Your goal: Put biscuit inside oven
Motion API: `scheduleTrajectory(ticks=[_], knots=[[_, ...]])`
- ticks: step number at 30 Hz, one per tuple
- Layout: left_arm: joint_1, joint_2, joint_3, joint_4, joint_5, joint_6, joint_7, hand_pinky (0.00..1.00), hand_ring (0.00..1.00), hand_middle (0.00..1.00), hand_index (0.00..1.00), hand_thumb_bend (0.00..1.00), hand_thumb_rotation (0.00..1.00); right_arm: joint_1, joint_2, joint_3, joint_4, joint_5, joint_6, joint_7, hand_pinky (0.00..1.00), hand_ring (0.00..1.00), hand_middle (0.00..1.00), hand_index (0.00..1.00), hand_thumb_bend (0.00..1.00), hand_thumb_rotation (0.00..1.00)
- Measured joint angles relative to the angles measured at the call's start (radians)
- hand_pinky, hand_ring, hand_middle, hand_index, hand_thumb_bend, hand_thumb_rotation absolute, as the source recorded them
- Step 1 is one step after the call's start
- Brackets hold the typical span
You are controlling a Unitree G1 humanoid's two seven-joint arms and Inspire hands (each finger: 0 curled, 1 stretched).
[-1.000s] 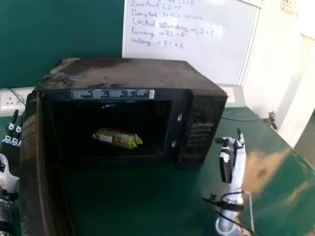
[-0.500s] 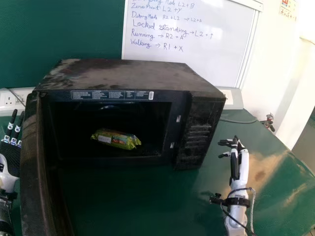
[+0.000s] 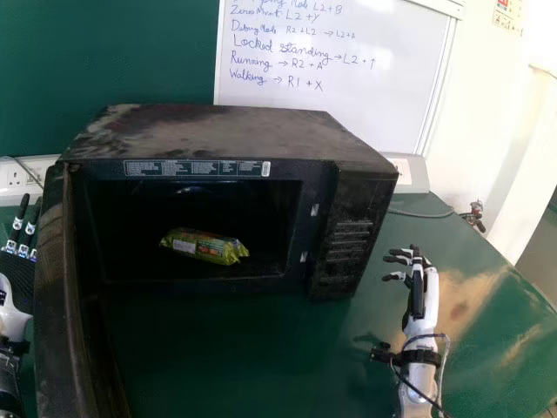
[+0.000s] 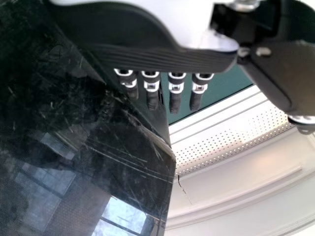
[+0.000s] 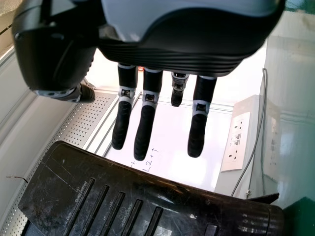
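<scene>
Right hand (image 3: 421, 292) turned, empty and clear; biscuit packet (image 3: 204, 247) in the oven (image 3: 353, 231).
Over the last second you have the right hand rotated at the wrist, its fingers fanning out towards the oven; in the right wrist view they are straight, apart and hold nothing. The packet lies to that hand's left, beyond the oven's control side, flat on the cavity floor, and its place inside is unchanged. The left hand (image 3: 19, 272) is also empty, fingers extended, just beside the open door (image 3: 63, 305), which stands between it and the packet. Your placing step appears complete, and the turn reads as settling after release. I judge no further handling necessary; should you move the left hand, watch for a knock against the door.
</scene>
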Motion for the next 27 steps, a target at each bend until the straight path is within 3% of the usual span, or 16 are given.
scheduleTrajectory(ticks=[3,7,8,14,20,27], knots=[[0.004,0.000,0.001,-0.011,-0.005,0.016,-0.003,0.00,0.28,0.67,0.88,0.00,1.00,0.000,0.002,0.000,-0.001,-0.002,0.000,0.000,0.34,0.37,0.46,0.50,0.50,0.17],[0.021,-0.007,0.007,-0.062,-0.046,0.075,-0.015,0.00,0.21,0.52,0.55,0.00,1.00,0.001,0.005,-0.001,-0.003,-0.004,0.000,-0.001,0.34,0.38,0.47,0.50,0.50,0.17],[0.026,-0.008,0.011,-0.070,-0.061,0.092,-0.030,0.00,0.18,0.47,0.45,0.00,1.00,0.001,0.006,-0.001,-0.004,-0.004,0.000,-0.001,0.34,0.38,0.46,0.50,0.50,0.17],[0.045,-0.030,0.020,-0.141,-0.109,0.145,-0.154,0.00,0.09,0.31,0.14,0.00,1.00,0.005,0.007,-0.002,-0.005,-0.004,0.000,0.000,0.34,0.38,0.46,0.50,0.50,0.17],[0.075,-0.095,0.016,-0.279,-0.150,0.192,-0.195,0.00,0.08,0.25,0.09,0.00,1.00,0.007,0.009,-0.001,-0.005,-0.017,0.000,-0.002,0.34,0.38,0.45,0.50,0.50,0.17],[0.135,-0.152,-0.009,-0.441,-0.162,0.210,-0.182,0.00,0.06,0.17,0.13,0.00,0.95,0.008,0.014,-0.002,-0.004,-0.018,0.000,-0.003,0.33,0.37,0.45,0.50,0.50,0.17]])
